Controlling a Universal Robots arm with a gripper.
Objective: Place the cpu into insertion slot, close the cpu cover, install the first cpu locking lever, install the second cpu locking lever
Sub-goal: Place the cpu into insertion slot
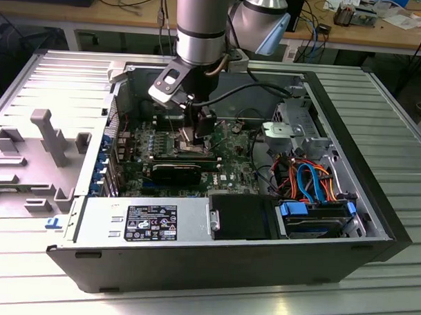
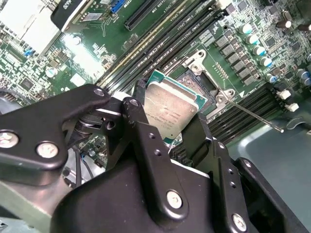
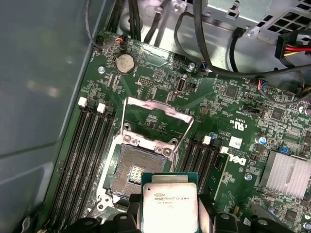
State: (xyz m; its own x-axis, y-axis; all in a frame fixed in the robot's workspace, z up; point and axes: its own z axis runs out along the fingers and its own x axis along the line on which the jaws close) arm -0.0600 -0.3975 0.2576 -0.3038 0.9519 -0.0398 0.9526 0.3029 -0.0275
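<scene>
My gripper (image 2: 170, 116) is shut on the cpu (image 2: 171, 108), a flat square chip with a dull silver top and green edge. The black fingers (image 2: 137, 109) press on two opposite edges of the chip. In the first wrist view the cpu (image 3: 169, 204) hangs a little above and beside the insertion slot (image 3: 132, 170), whose dark pin field lies bare. The cpu cover (image 3: 160, 106), a thin silvery frame, stands swung open past the slot's far edge. A thin locking lever (image 2: 255, 115) sticks out loose beside the socket. In the exterior view the gripper (image 1: 190, 135) sits low inside the case over the green motherboard (image 1: 231, 165).
Long black memory slots (image 3: 80, 160) flank the socket on both sides. A finned heatsink (image 3: 286, 174) and coin battery (image 3: 126, 63) sit on the board. The power supply (image 1: 146, 221), a blue drive caddy (image 1: 316, 215) and orange and blue cables (image 1: 310, 178) crowd the case's near side.
</scene>
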